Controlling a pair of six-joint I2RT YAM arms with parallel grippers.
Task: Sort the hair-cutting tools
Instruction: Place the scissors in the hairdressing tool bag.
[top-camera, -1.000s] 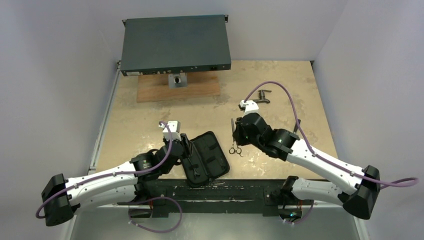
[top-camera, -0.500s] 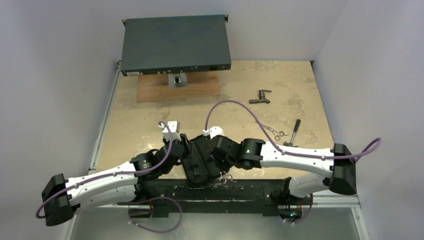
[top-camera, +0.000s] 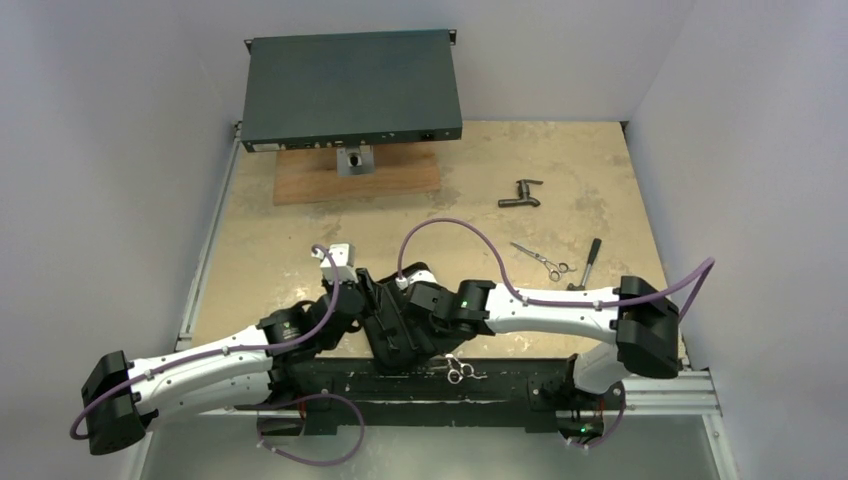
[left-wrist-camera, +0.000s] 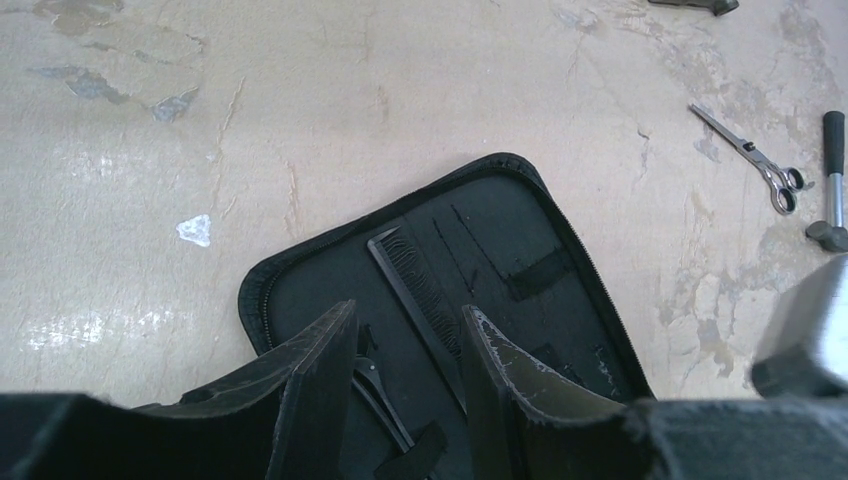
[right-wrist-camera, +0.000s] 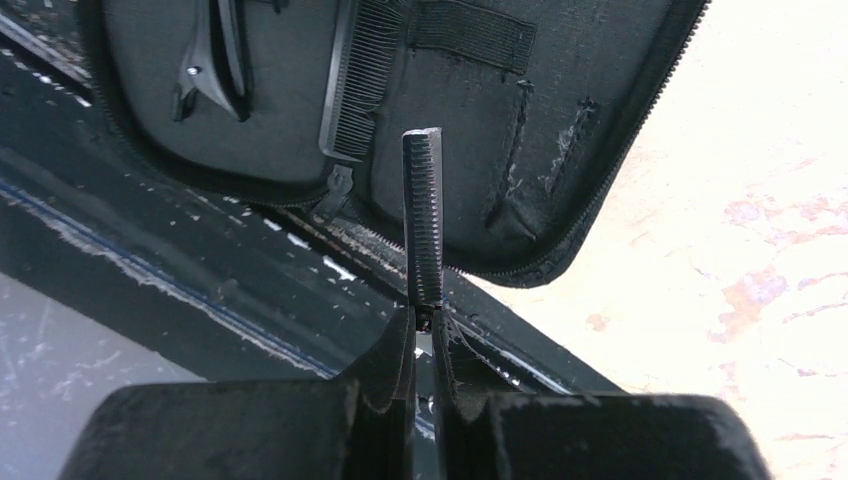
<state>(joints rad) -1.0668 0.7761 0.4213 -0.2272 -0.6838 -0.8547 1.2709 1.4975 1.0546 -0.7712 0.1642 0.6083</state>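
Note:
An open black zip case (left-wrist-camera: 560, 300) lies at the table's near edge, also seen in the top view (top-camera: 395, 345). A black comb (left-wrist-camera: 415, 290) and a thin black clip (left-wrist-camera: 375, 385) lie inside it; both show in the right wrist view, comb (right-wrist-camera: 355, 80) and clip (right-wrist-camera: 215, 55). My right gripper (right-wrist-camera: 422, 318) is shut on silver scissors. Their toothed blade (right-wrist-camera: 422, 215) sticks out over the case's near pocket. Their handles (top-camera: 460, 372) show over the rail. My left gripper (left-wrist-camera: 405, 315) is open, just above the case. A second pair of scissors (top-camera: 540, 262) lies on the table.
A small hammer (top-camera: 588, 262) lies right of the loose scissors. A dark T-shaped fitting (top-camera: 520, 193) lies farther back. A dark rack unit (top-camera: 350, 90) sits on a wooden board (top-camera: 355, 180) at the back. A black rail (top-camera: 330, 385) runs along the near edge.
My right arm swung left from mid-table, carrying the scissors to the case's near edge. This uncovered the second scissors and hammer. The left arm barely moved.

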